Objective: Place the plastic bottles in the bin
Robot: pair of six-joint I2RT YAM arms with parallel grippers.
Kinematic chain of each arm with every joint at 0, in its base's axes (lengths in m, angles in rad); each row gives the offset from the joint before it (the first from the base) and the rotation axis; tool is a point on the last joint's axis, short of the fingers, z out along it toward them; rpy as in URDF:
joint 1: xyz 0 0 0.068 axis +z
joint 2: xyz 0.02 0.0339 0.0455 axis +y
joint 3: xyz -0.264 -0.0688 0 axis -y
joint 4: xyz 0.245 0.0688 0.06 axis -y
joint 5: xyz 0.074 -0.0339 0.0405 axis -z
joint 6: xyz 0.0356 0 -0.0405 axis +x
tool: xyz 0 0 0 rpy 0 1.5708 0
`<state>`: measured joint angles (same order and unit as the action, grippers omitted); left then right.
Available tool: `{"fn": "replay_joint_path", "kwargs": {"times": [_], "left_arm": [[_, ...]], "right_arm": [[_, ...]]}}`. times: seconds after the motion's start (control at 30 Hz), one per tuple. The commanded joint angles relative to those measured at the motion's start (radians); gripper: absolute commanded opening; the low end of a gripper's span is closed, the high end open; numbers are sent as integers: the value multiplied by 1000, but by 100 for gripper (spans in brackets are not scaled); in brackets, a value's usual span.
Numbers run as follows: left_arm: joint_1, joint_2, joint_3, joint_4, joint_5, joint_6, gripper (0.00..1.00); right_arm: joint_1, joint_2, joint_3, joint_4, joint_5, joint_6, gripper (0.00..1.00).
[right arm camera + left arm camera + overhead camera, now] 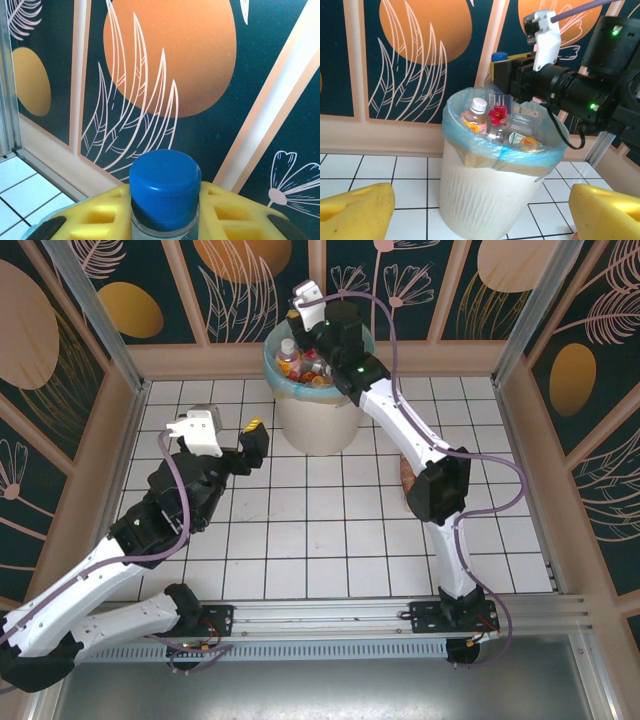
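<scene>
The off-white bin (315,425) with a light blue bag stands at the back of the tiled floor and holds several plastic bottles (477,117). Over its rim my right gripper (318,335) is shut on the neck of a clear bottle with a blue cap (165,192). This bottle (499,100) hangs upright, its lower part down among the bottles in the bin (485,195). My left gripper (228,422) stands open to the bin's left, facing it, with nothing between its yellow fingers (355,210).
A brownish bottle (405,475) lies on the tiles, partly hidden under the right arm's elbow. Patterned walls close in the back and both sides. White tiles (330,530) lie bare between the arms.
</scene>
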<state>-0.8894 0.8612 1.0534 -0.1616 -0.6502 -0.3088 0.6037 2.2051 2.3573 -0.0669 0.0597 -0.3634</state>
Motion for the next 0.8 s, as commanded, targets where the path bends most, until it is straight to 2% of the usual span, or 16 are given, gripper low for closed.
{"fn": "replay_joint_path", "kwargs": {"times": [0.0, 0.2, 0.4, 0.57, 0.77], "left_arm": [[-1, -22, -15, -14, -26, -35, 90], [-2, -33, -23, -33, -43, -43, 90], [-2, -27, -39, -19, -10, -77, 90], [0, -10, -54, -26, 18, -110, 90], [-1, -8, -125, 3, 27, -128, 90]], "right_arm": [[2, 8, 93, -39, -15, 19, 24], [7, 11, 233, -217, -35, 8, 23], [19, -39, 176, -370, 49, -42, 23], [20, -20, 155, -512, 120, -53, 23], [21, 48, 135, -535, 159, -60, 28]]}}
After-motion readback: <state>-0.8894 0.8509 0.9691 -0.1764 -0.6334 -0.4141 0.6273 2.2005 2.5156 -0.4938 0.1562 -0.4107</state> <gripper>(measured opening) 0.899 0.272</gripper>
